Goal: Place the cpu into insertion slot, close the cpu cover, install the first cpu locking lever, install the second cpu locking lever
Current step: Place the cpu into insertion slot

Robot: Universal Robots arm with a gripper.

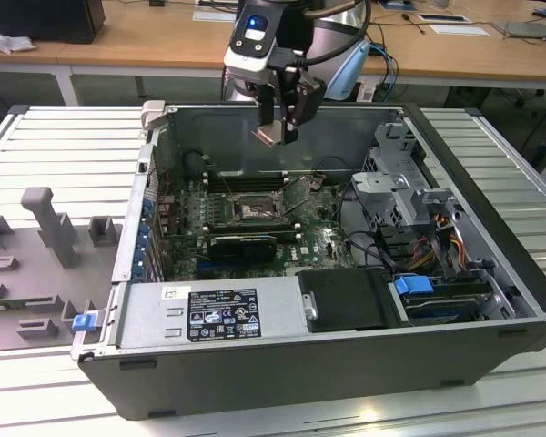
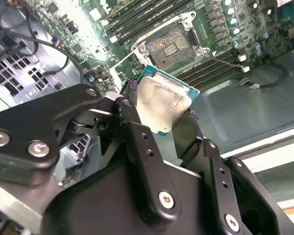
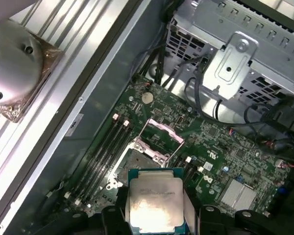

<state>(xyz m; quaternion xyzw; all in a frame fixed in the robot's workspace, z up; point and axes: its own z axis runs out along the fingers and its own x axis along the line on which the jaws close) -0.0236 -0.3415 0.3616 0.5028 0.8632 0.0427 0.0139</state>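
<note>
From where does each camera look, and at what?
Exterior view: off the arm, looking down into the computer case; gripper shows above.
Second wrist view: on the arm, facing the insertion slot; gripper fingers show.
First wrist view: on the arm, facing the motherboard; fingers show.
Shared: both wrist views show the gripped cpu.

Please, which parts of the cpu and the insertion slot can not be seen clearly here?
Second wrist view: gripped edges of the cpu, covered by jaws of the gripper.
First wrist view: near edge of the insertion slot, hidden behind the cpu.
Exterior view: the slot's pins, too small.
</note>
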